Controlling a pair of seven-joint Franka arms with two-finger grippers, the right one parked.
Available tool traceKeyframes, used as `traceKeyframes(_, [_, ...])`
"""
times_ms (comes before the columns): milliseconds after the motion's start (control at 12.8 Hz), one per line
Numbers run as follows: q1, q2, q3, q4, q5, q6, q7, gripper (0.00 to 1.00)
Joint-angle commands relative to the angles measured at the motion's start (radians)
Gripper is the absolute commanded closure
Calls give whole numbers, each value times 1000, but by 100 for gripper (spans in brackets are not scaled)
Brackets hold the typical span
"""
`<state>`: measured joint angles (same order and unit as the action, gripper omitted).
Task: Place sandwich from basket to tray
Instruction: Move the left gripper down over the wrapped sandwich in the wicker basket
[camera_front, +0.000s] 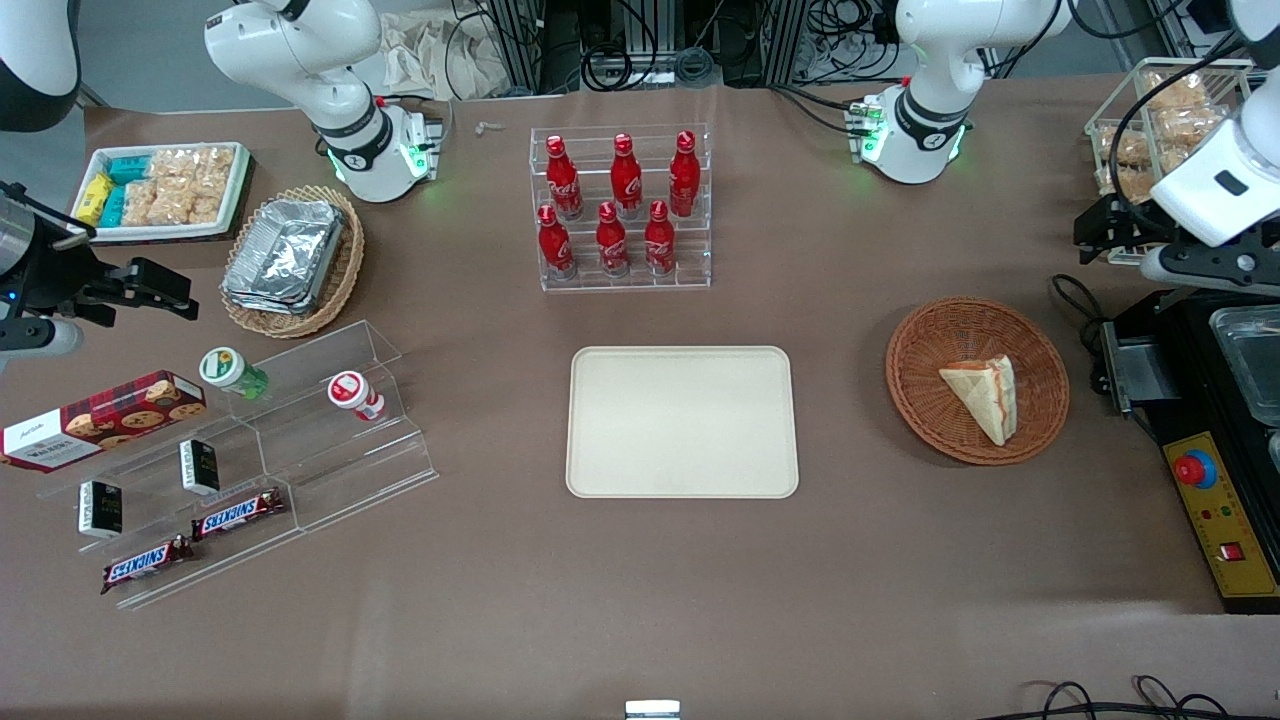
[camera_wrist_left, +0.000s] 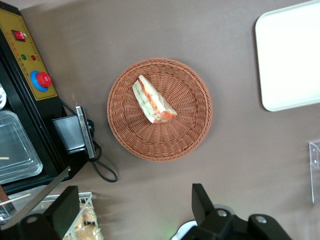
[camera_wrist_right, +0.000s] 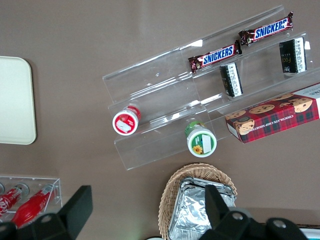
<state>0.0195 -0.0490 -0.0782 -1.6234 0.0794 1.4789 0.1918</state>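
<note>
- My pincer (camera_wrist_left: 135, 212) hangs spread and empty, high above the worktop (camera_front: 640, 600), farther from the front camera than the basket (camera_front: 1040, 420).
- The sandwich (camera_front: 985, 395) lies in that basket, below the pincer; the tray (camera_front: 683, 421) sits well apart.
- It looks light, soft and slippery-wrapped: I'd pinch across the flat bread faces, gently.

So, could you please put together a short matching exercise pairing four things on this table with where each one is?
Things:
1. sandwich
2. tray
3. basket
4. pincer

Places:
A. bare, nearer the front camera than the red bottles
B. up above the table at the working arm's end, open
C. lying in the reddish-brown wicker
D. beside the tray, toward the working arm's end

Pairs: 1-C, 2-A, 3-D, 4-B
</note>
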Motion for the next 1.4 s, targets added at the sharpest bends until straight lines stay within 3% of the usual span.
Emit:
traceKeyframes(0, [-4, 80, 11, 96, -30, -51, 31, 0])
traceKeyframes(234, [-4, 100, 12, 94, -26, -51, -9, 0])
traceKeyframes(390, [-4, 124, 11, 33, -14, -19, -247, 0])
traceKeyframes(701, [10, 11, 17, -342, -17, 375, -506, 0])
traceKeyframes(935, [31, 1, 17, -579, -17, 686, -771, 0])
traceKeyframes(1325, [31, 119, 18, -677, -13, 866, -934, 0])
